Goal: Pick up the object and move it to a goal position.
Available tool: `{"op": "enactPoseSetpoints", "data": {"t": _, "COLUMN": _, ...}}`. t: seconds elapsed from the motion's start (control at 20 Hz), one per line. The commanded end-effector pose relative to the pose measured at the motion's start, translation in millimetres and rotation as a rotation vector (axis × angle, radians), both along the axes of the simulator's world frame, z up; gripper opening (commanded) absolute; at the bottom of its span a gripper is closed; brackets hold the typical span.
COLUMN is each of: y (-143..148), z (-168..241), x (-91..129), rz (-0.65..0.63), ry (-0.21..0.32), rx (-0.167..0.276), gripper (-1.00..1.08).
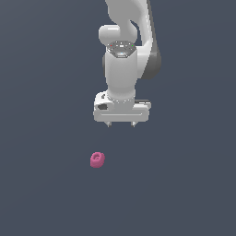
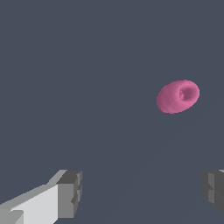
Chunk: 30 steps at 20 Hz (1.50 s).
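The object (image 1: 97, 159) is a small pink ring-like lump with a dimple in its middle, lying on the dark grey floor. In the exterior view it sits below my gripper (image 1: 121, 124) and a little toward that view's left. My gripper points downward, its two short fingertips (image 1: 109, 124) spread apart, with nothing between them. It hangs clear of the object, not touching it. In the wrist view the object (image 2: 178, 96) shows ahead of the open gripper (image 2: 142, 190), off to one side of the gap between the fingers (image 2: 70, 192).
The white arm (image 1: 122, 60) rises above the gripper toward the top of the exterior view. The flat dark grey floor (image 1: 184, 184) fills the rest of both views.
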<state>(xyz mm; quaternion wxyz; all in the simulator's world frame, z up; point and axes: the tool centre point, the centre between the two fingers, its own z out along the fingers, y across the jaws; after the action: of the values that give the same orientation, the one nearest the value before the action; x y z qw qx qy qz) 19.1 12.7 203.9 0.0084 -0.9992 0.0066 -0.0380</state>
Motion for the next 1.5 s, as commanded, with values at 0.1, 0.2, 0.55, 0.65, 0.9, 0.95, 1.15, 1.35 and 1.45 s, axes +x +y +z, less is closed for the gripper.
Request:
{"op": "enactPoseSetpoints", "data": {"t": 0.1, "y": 1.2, "z": 0.9, "x": 0.0, "rz": 0.004, "ry": -0.002, "rx": 0.001, "gripper": 1.0}}
{"op": "enactPoseSetpoints", "data": {"t": 0.2, "y": 4.8, "z": 3.4, "x": 0.2, "rz": 0.014, "ry": -0.007, "rx": 0.002, "gripper": 1.0}}
{"op": "enactPoseSetpoints", "data": {"t": 0.55, "y": 14.2, "z": 10.0, "x": 0.9, "rz": 0.043, "ry": -0.022, "rx": 0.006, "gripper": 1.0}}
{"op": "enactPoseSetpoints", "data": {"t": 0.65, "y": 14.2, "z": 9.9, "x": 0.3, "rz": 0.042, "ry": -0.022, "rx": 0.006, "gripper": 1.0}}
{"op": "enactPoseSetpoints", "data": {"t": 0.9, "y": 12.0, "z": 8.4, "x": 2.9, "rz": 0.041, "ry": -0.02, "rx": 0.006, "gripper": 1.0}}
{"op": "enactPoseSetpoints", "data": {"t": 0.95, "y": 10.7, "z": 7.4, "x": 4.3, "rz": 0.04, "ry": -0.019, "rx": 0.005, "gripper": 1.0}}
{"op": "enactPoseSetpoints", "data": {"t": 1.15, "y": 2.9, "z": 1.5, "x": 12.7, "rz": 0.037, "ry": -0.012, "rx": 0.003, "gripper": 1.0}}
{"op": "enactPoseSetpoints", "data": {"t": 1.35, "y": -9.5, "z": -8.2, "x": 25.0, "rz": 0.032, "ry": -0.002, "rx": 0.001, "gripper": 1.0}}
{"op": "enactPoseSetpoints", "data": {"t": 1.45, "y": -17.5, "z": -14.6, "x": 32.4, "rz": 0.029, "ry": 0.005, "rx": -0.001, "gripper": 1.0}}
